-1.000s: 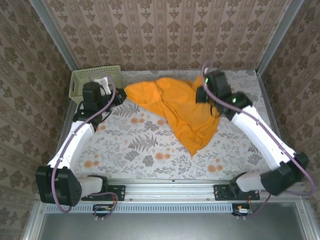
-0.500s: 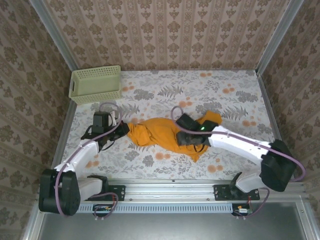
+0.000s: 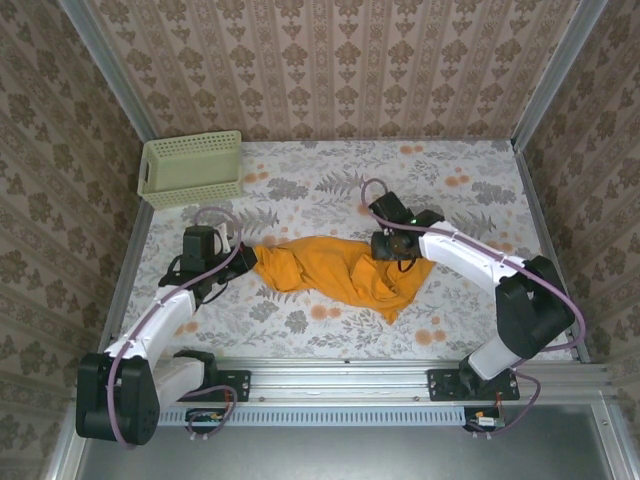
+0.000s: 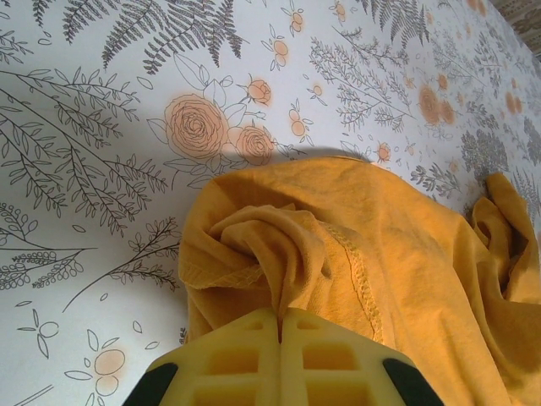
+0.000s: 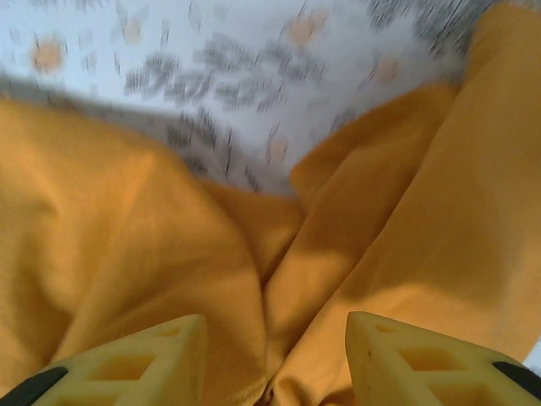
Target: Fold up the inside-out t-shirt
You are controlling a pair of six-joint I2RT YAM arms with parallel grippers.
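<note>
The pale green basket [image 3: 190,168] sits empty. On the near side of it and slightly right, the left fingers [image 4: 237,359] pinch shut on one end of the bunched t-shirt [image 3: 320,272] on the surface [image 3: 300,215]. The right fingers [image 5: 127,355] stand apart over its other end. It looks like the spreading-out step: next needs a grip there, then pulling flat.

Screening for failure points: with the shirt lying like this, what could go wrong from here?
The t-shirt lies crumpled in a heap, so a fold made now could trap creases. The left gripper is shut on a bunched wad, not a clean edge; pulling may drag the whole heap. The right gripper is open over overlapping folds and might pinch several layers.
</note>
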